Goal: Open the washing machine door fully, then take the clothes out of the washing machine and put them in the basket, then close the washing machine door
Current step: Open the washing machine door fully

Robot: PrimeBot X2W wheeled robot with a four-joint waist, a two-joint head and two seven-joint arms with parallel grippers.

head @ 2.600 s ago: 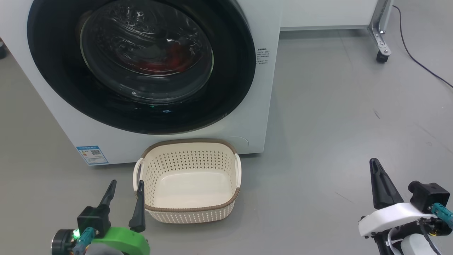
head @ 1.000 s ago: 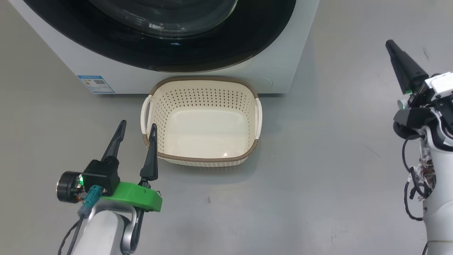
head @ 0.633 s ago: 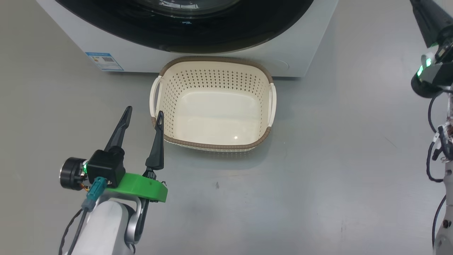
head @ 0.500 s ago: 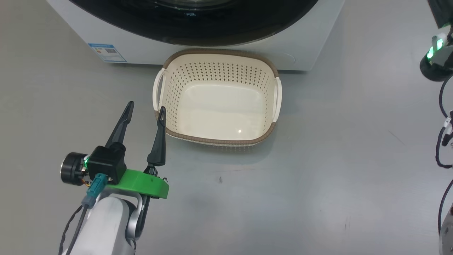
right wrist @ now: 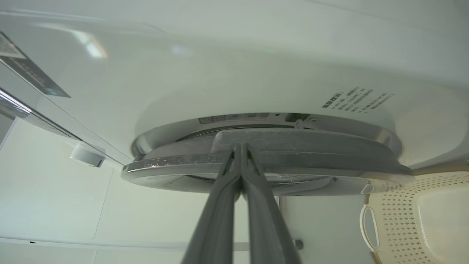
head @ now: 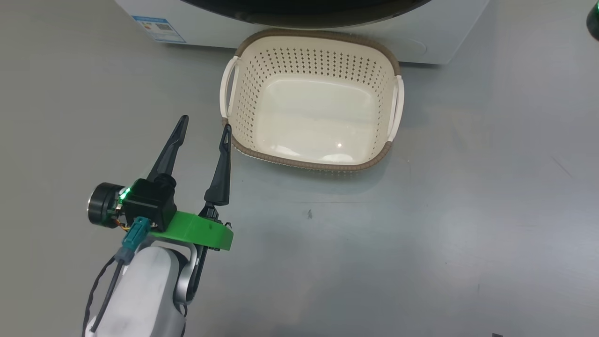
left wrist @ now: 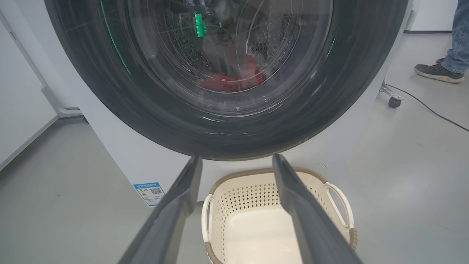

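You see the basket (head: 304,58) on the grey floor (head: 421,224), its far rim close against the white washing machine (head: 444,32) — the blue sticker (head: 159,23) sits far left. Your left gripper (head: 205,121) hangs by the basket's near left corner, fingers spread.

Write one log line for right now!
washing machine door: ajar | clothes: inside | basket: empty | left gripper: open | right gripper: shut, at door rim

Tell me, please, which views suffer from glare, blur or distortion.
Head view: sharp, with one small glint inside the basket. Left wrist view: reflections, one green, streak the door, so the clothes read as a red smear. Right wrist view: the wide angle curves the washer; glare patch upper left.
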